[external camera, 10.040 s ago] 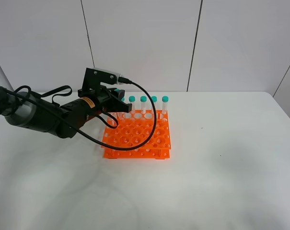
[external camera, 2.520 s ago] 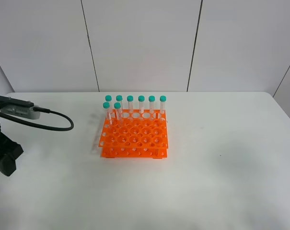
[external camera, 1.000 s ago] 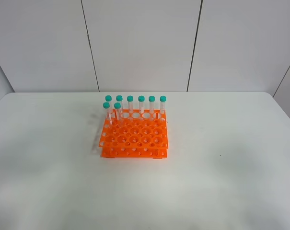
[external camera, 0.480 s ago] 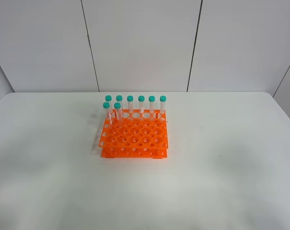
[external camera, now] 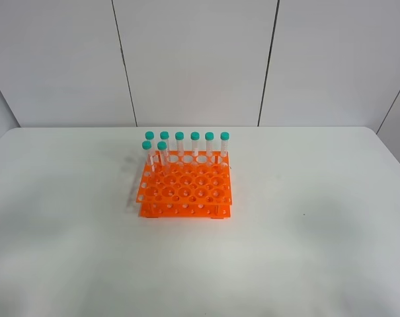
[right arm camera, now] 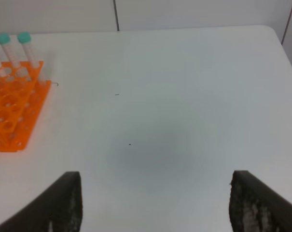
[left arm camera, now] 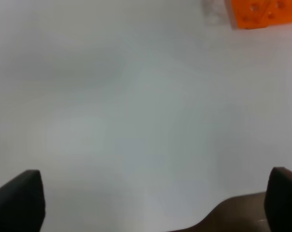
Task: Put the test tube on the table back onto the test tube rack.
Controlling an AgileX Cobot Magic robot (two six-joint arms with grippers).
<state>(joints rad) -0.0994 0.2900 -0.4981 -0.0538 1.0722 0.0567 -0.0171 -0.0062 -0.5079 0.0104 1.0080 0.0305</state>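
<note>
Both hands gape empty; test tube rack (external camera: pixel 185 187) bears no legible writing.

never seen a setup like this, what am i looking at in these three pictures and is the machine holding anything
It is a two-armed robot with a camera on each wrist and one mounted high. The high view shows a white table with an orange test tube rack holding eight clear tubes with teal caps, all upright; no arm shows there. The other two pictures look out from the wrists: the dark shapes at the edges are the fingers of the left gripper and the right gripper. Both stand open over bare table and hold nothing. No tube lies loose on the table.
</note>
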